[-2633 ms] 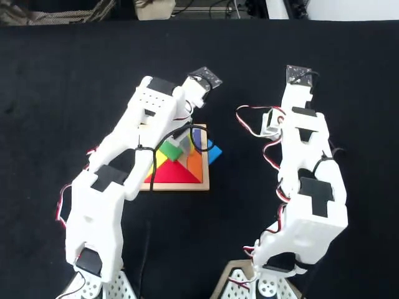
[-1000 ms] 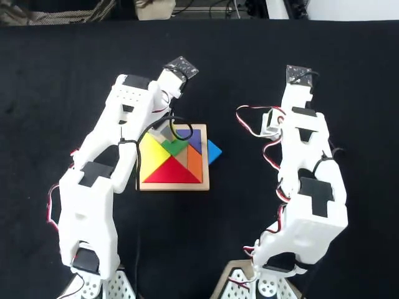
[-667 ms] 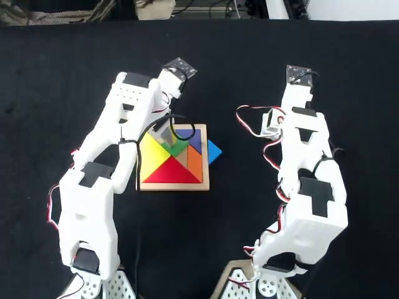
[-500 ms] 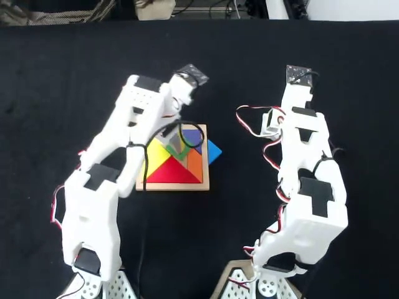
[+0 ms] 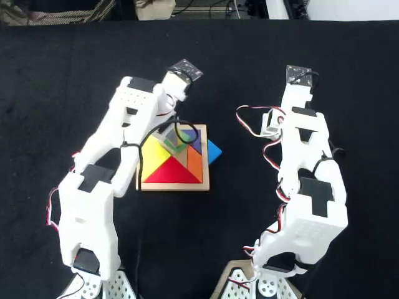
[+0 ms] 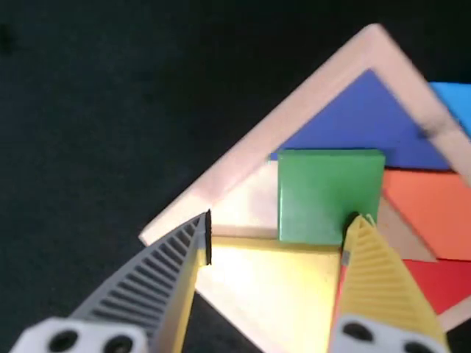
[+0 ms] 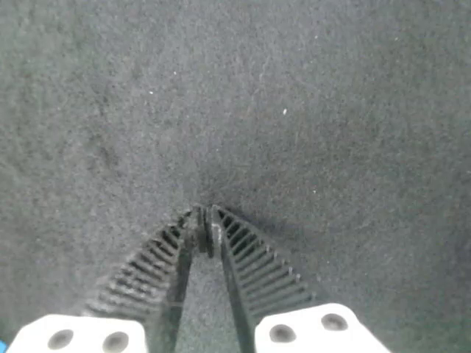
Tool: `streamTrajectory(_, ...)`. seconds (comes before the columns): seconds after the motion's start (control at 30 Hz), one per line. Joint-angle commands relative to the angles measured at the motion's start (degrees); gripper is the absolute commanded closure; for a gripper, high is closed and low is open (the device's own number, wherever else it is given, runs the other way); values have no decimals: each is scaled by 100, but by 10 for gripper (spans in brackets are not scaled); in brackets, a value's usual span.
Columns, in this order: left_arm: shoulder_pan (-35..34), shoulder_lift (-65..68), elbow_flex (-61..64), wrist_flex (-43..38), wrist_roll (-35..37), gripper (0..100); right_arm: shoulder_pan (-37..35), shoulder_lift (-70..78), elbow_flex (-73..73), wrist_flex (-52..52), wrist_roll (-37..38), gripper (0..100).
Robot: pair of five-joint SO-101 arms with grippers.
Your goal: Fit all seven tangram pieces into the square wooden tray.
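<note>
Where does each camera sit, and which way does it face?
High view: fixed overhead, looking down on left arm, right arm and wooden tray.
Left wrist view: on the left arm, looking past its open left claw at the green square inside the tray.
Right wrist view: on the right arm, facing black cloth past its shut right claw.
Shared: high and left wrist views both show the tray.

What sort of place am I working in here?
Probably a lab or hobby workbench: a table draped in black cloth, loose cables and equipment along its far edge, and a wooden tray of tangram pieces as the test task.
</note>
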Motion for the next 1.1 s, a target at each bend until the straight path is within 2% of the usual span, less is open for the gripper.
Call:
streamTrajectory(0.0,-171,-132,84,-18,-308,710,9,-268,-171,-44,-18,987)
streamTrajectory(0.13,-127,-132,330,-26,-580,711,9,-268,-171,-44,-18,987)
streamTrajectory(0.5,-101,-185,286,-26,-571,711,9,-268,-171,-44,-18,987)
streamTrajectory(0.73,-110,-484,101,35,237,709,9,-268,-171,-44,-18,987)
streamTrajectory(0.9,-101,-949,84,343,396,711,9,-268,-171,-44,-18,987)
streamTrajectory(1.07,-541,-1011,119,-211,774,709,9,-268,-171,-44,-18,987)
